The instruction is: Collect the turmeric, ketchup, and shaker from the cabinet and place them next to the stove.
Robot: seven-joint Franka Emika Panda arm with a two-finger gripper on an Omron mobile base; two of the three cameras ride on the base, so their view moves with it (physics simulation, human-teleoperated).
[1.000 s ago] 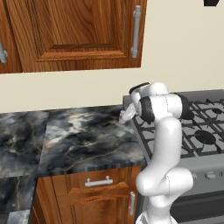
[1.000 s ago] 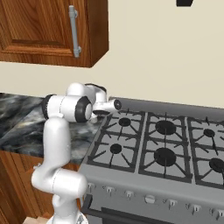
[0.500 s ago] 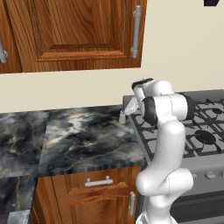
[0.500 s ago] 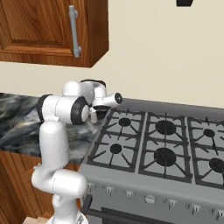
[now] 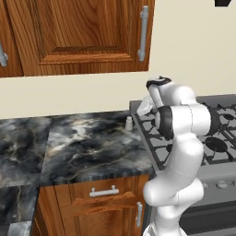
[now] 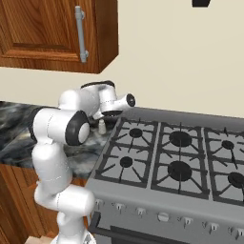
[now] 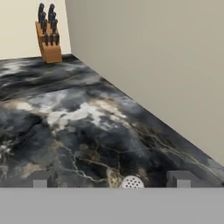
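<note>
The shaker (image 5: 129, 122) (image 6: 101, 126), small and pale with a rounded top, stands upright on the dark marble counter (image 5: 83, 150) just left of the stove (image 5: 222, 174) (image 6: 162, 206). My gripper (image 5: 143, 110) (image 6: 106, 116) hangs a little above and beside it, open, holding nothing. In the hand view the shaker's perforated top (image 7: 131, 182) shows low between the two spread fingertips (image 7: 40, 179), untouched by either. The turmeric and the ketchup are out of view.
A wooden knife block (image 7: 48, 37) stands far down the counter against the cream wall. Door-fronted wooden cupboards (image 5: 78, 32) (image 6: 47, 28) hang overhead. The black grates (image 6: 178, 159) start right beside the shaker. Drawers (image 5: 103, 198) sit under the counter.
The hand has lifted up and back off the shaker, which now stands free on the counter beside the stove. The jaws have spread slightly wider.
</note>
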